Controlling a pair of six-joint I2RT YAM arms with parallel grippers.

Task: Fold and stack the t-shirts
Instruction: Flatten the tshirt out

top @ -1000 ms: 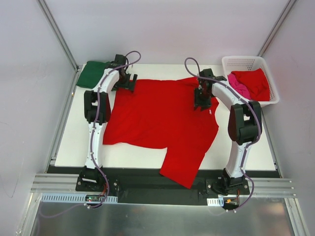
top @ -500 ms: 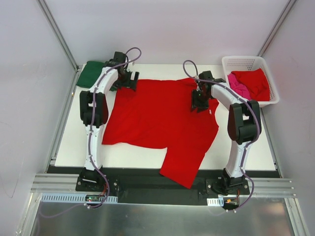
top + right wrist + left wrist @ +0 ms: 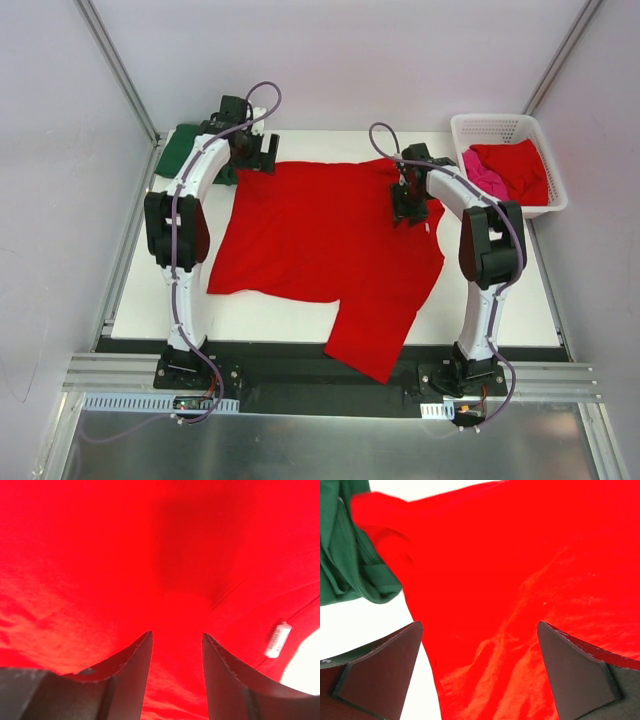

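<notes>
The left arm's elbow has swung out toward the left edge of the top view, and its left gripper [image 3: 258, 153] has risen higher above the table; the right gripper [image 3: 408, 207] has barely shifted. At the bottom centre of the top view, one end of the spread red t-shirt [image 3: 320, 240] hangs over the near edge of the white table [image 3: 500, 300]. The rest of it lies flat across the middle. Right of centre, the right gripper stands on the shirt near its neckline (a small white label [image 3: 276, 639] shows at the lower right of the wrist view). Its fingers are part-way apart with the red cloth lying flat beneath the gap. Toward the upper left, the left gripper hovers over the shirt's far corner with its fingers spread wide, nothing between them. Just beyond it lies the bunched green t-shirt [image 3: 183, 148], touching that red corner. In the upper right corner, the white basket [image 3: 490, 119] holds a second red t-shirt [image 3: 520, 165] and a pink t-shirt [image 3: 482, 176]
</notes>
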